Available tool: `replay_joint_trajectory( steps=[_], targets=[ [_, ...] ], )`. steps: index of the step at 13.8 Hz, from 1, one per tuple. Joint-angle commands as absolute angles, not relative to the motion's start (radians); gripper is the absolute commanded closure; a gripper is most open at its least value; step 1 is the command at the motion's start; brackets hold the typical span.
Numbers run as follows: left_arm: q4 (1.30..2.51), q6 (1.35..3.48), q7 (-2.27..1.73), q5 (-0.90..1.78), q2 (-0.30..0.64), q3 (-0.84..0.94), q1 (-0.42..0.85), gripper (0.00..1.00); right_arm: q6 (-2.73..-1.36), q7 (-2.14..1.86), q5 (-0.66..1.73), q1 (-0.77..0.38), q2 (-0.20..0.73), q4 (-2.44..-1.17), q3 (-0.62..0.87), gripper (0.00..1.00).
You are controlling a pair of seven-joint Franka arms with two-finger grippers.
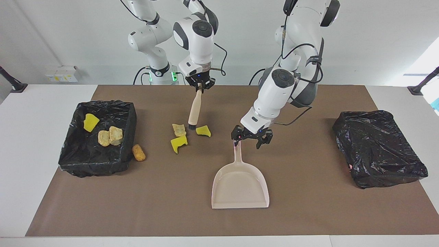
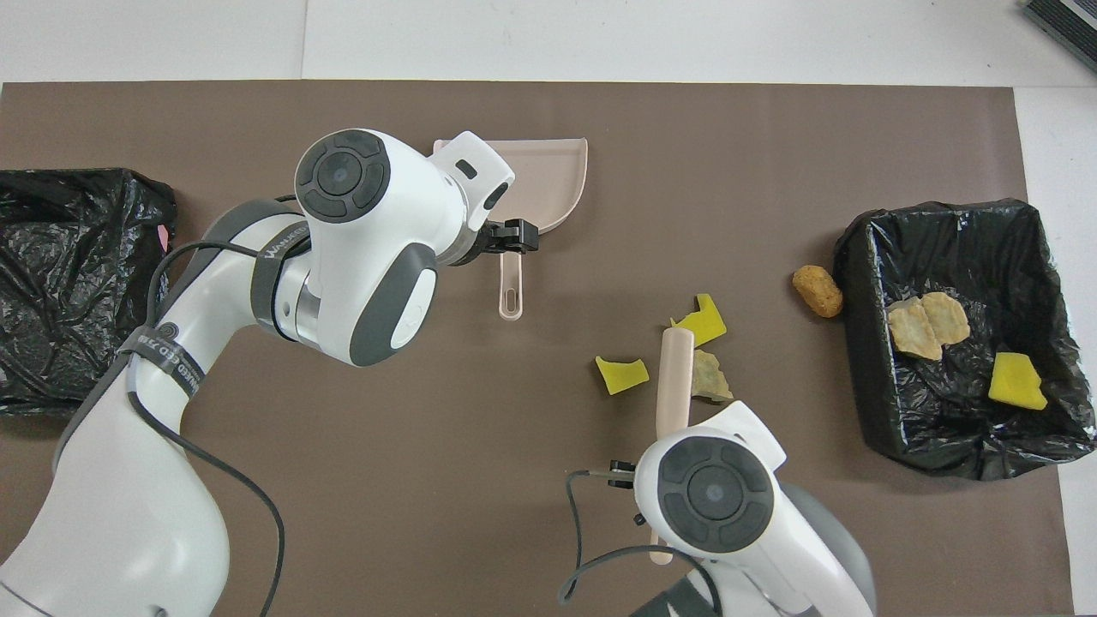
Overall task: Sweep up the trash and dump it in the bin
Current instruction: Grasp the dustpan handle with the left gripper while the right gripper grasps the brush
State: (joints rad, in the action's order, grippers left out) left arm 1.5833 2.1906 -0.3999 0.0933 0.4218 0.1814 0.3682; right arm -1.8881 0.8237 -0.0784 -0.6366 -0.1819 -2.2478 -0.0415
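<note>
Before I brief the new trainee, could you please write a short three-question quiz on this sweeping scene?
1. True or false: the right gripper is shut on the brush.
2. How many trash pieces lie in the open bin, and how many on the mat?
3. The left gripper is: A) open, at the dustpan handle; B) shut on a yellow sponge chunk; C) over the closed black bag.

Key:
1. True; the brush is held about level in the air above the mat.
2. Three in the bin, four on the mat.
3. A; whether it touches the handle cannot be told.
</note>
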Motion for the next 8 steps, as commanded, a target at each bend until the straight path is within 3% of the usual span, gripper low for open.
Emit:
replay_joint_trajectory(
  steps=[1,4,6,8],
  targets=[
    [1.588,2.197,-0.403,0.084,0.465,0.166,0.408,0.00,-1.853,0.711,-0.188,-0.516,-0.166,-2.255,-0.034,1.00],
    [1.589,2.203,-0.403,0.015,0.497,0.166,0.434,0.00,-1.873,0.557,-0.311,-0.387,-0.134,-2.255,-0.032,1.00],
    [1.591,2.197,-0.402,0.006,0.497,0.166,0.434,0.00,-1.990,0.474,-0.412,-0.293,-0.077,-2.260,-0.031,1.00],
    [1.586,2.186,-0.402,-0.024,0.497,0.166,0.434,0.00,-2.048,0.474,-0.504,-0.279,-0.020,-2.255,-0.032,1.00]
  ],
)
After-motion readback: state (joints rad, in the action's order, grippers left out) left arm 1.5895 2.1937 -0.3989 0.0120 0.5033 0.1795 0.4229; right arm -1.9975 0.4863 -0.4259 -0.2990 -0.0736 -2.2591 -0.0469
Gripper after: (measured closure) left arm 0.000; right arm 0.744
